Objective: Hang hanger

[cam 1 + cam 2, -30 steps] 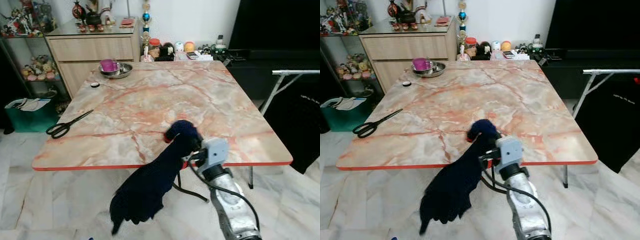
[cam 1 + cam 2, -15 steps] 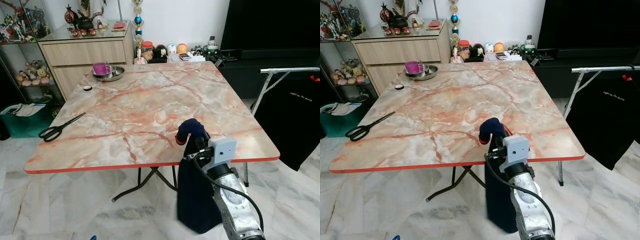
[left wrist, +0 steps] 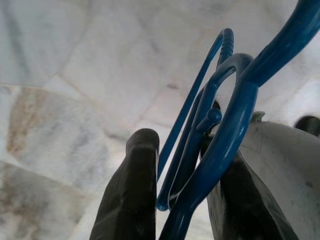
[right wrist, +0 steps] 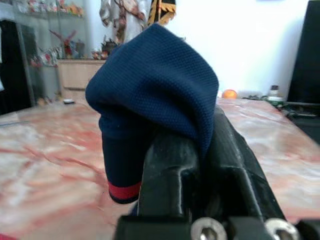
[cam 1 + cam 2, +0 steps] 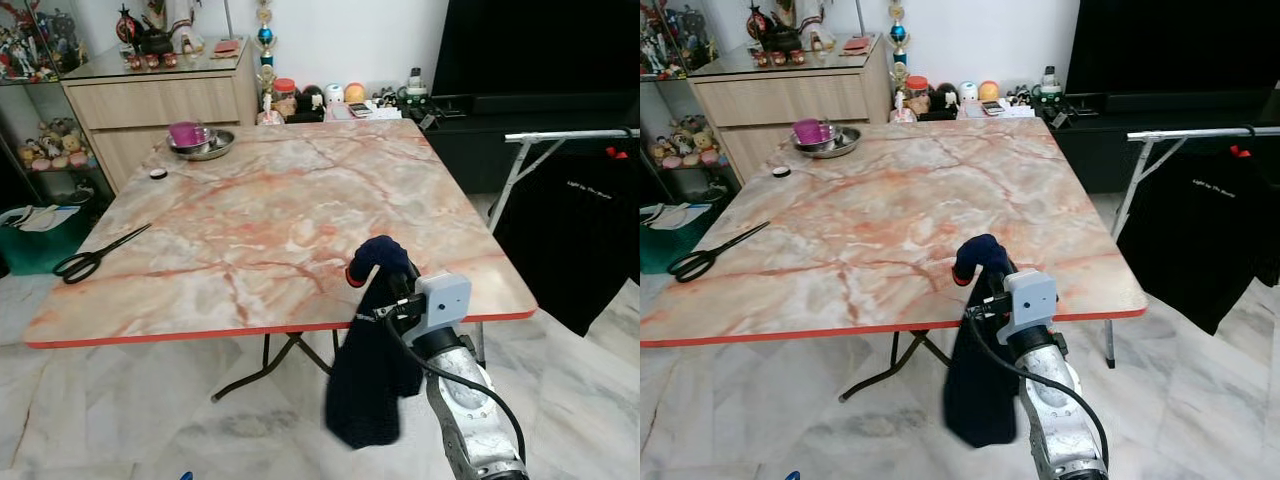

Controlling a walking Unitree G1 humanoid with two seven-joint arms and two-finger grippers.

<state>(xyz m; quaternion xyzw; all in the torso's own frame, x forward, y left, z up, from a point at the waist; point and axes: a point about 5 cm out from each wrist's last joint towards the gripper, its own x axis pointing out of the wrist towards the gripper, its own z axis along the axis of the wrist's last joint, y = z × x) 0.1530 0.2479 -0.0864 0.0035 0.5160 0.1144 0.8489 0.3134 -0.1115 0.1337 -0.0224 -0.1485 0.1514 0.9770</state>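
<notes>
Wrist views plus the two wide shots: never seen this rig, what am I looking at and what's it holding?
It is a walking humanoid with two silver arms, each ending in two long black fingers. The two wide pictures come from a stereo camera on its head, looking forward and down. The other two come from cameras on each wrist, looking along that arm's fingers.

The right gripper is shut on a dark blue garment that hangs down in front of the marble table. The left gripper is shut on blue hangers, over the floor.

On the table lie scissors, a metal bowl with a purple cup, and a small dark round thing. To the robot's right stands a drying rack with a black shirt on it.
</notes>
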